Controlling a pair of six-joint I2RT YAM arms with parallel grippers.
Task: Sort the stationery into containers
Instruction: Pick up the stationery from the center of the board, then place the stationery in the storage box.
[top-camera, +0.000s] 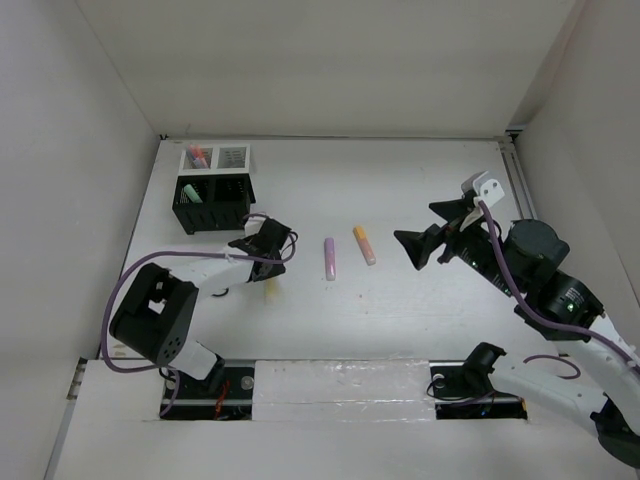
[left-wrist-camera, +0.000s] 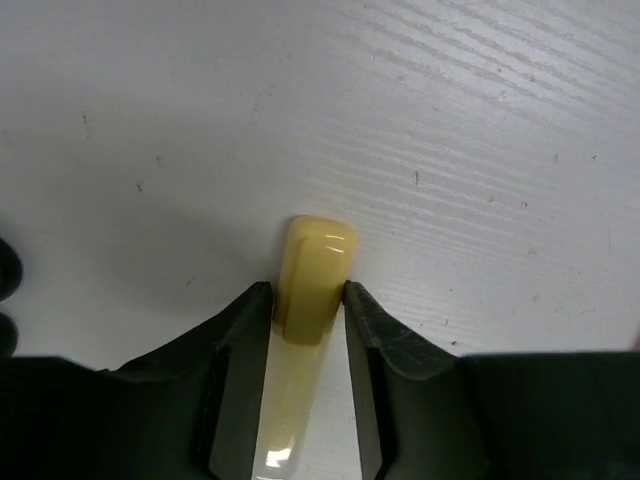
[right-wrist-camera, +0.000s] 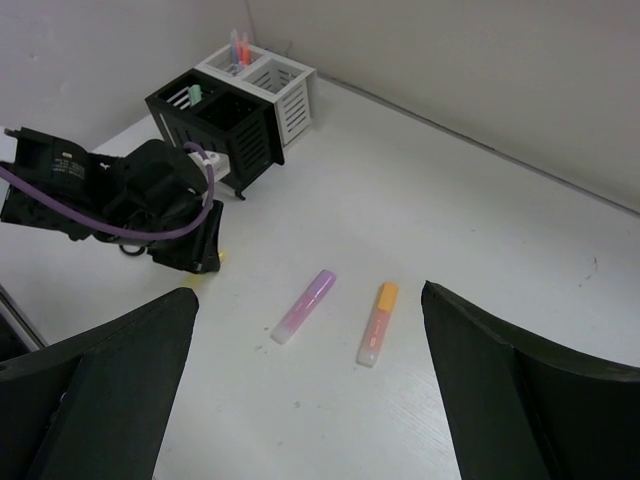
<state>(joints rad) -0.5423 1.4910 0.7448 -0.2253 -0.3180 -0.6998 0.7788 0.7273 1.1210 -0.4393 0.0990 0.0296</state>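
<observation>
- The yellow marker (left-wrist-camera: 318, 250) is clamped from both sides by the left tool (left-wrist-camera: 308, 295), down at the counter (top-camera: 420, 300), just on the near side of the black organiser (top-camera: 215, 212).
- The right tool (top-camera: 414, 221) is held wide open and empty, well to the right of the black organiser.
- A purple marker (top-camera: 329, 258) and an orange marker (top-camera: 364, 245) are laid flat between that organiser and the right tool.
- A green marker (top-camera: 191, 195) is stood in the black organiser's left compartment.
- The white organiser (top-camera: 217, 147) is set directly behind the black one.

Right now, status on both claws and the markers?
Left claw closed on yellow marker, flat on table. Right claw open, empty. Purple marker, orange marker loose mid-table. Nothing blocking path to black box.
</observation>
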